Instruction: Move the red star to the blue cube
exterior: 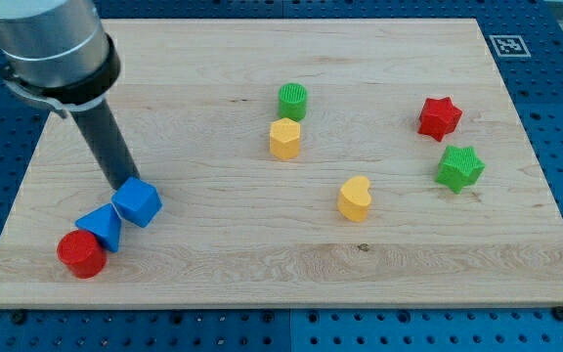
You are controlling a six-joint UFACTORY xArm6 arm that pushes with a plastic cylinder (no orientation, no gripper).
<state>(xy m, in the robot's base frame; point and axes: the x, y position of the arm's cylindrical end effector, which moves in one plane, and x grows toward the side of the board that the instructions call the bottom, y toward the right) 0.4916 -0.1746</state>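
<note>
The red star (440,117) lies at the view's right, upper part of the wooden board. The blue cube (138,202) lies at the view's lower left. My tip (125,186) stands right at the cube's upper left edge, touching or nearly touching it. The star is far to the right of both the cube and my tip.
A blue triangular block (101,227) touches the cube's lower left, and a red cylinder (81,254) sits beside it. A green cylinder (293,101) and yellow hexagon (285,139) stand mid-board. A yellow heart (355,198) and green star (459,167) lie right of centre.
</note>
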